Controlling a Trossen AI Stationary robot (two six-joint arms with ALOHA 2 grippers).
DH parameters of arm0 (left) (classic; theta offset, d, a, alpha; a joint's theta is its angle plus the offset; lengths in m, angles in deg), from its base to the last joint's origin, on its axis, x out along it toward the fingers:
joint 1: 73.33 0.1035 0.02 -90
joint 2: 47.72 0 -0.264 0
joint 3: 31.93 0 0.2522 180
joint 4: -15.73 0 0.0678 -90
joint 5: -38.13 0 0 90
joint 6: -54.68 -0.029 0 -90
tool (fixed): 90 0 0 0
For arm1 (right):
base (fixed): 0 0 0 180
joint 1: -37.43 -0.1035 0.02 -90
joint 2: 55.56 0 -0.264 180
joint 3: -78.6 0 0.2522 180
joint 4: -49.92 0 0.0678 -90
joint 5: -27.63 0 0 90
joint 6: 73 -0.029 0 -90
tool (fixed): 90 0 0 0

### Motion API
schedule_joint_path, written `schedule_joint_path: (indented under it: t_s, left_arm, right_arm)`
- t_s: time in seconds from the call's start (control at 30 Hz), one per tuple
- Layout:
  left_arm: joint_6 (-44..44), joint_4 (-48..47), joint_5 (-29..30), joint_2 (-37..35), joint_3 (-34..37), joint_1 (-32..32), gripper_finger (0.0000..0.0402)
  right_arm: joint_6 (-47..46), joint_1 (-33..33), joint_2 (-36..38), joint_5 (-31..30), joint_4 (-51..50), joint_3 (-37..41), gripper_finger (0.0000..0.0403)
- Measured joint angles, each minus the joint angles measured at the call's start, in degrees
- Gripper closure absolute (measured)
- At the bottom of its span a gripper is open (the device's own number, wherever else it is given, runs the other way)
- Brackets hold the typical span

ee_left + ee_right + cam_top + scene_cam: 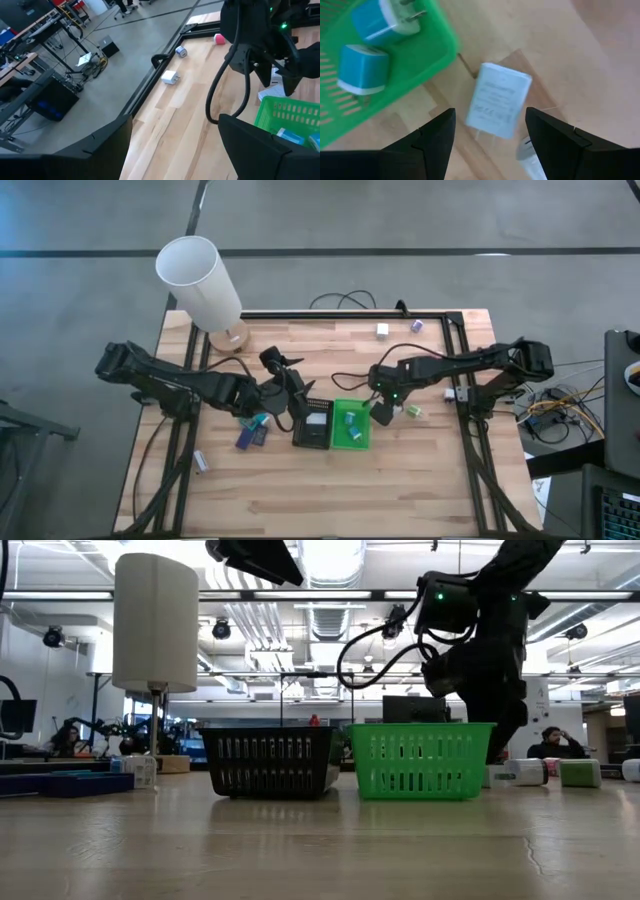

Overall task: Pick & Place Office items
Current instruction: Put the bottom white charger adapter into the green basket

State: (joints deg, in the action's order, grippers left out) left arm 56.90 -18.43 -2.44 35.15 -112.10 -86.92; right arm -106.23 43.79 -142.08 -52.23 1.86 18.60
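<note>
A: Table [300, 490] is pale butcher-block wood, planks running lengthwise, with a black metal frame along its far edge. Two slotted plastic baskets sit side by side mid-table: a black slotted plastic basket [312, 426] and a bright green slotted plastic basket [351, 425].

B: Contents of the green one?

A: Two teal-blue plug-shaped charger blocks [362, 70] with white faces, one showing metal prongs. The black basket holds something flat and pale; I can't tell what.

B: Right gripper?

A: The right gripper [490, 132] hangs over the table just beside the green basket's right wall, fingers gripping a charger block. It is a white rectangular charger block [499, 100], smooth plastic with grey printed text, held beside the basket's corner. A second small white piece [530, 155] lies beside it.

B: Left gripper?

A: The left gripper [175, 137] is raised near the black basket's left side, its dark matte fingers spread wide and empty.

B: Other loose items?

A: Near the far edge: a small white cube charger [382, 330] and a small purple block [416, 326], well apart from the baskets. Left of the black basket lie flat dark-blue rectangles [250, 436] with a teal piece beside them. A tall white lampshade cylinder [198, 280] on a round wooden base stands at the far left corner.
</note>
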Motion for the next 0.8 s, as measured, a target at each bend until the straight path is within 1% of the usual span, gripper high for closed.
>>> schedule_joint_path:
  t_s: [0.33, 0.67, 0.8]
  left_arm:
    - [0.2, -0.5, -0.1, 0.0, 0.0, 0.0, 0.0099]
    - [1.3, -1.7, -0.1, 0.0, 0.0, 0.0, 0.0099]
    - [1.3, -2.1, -0.1, 0.0, 0.0, 0.0, 0.0099]
  right_arm:
    - [-3.2, -3.5, 0.0, 0.3, 1.3, 0.1, 0.0161]
    - [-7.5, -3.9, 0.0, -7.1, 2.7, 0.2, 0.0165]
    - [-5.9, -3.9, 0.0, -7.4, 2.7, 0.4, 0.0164]
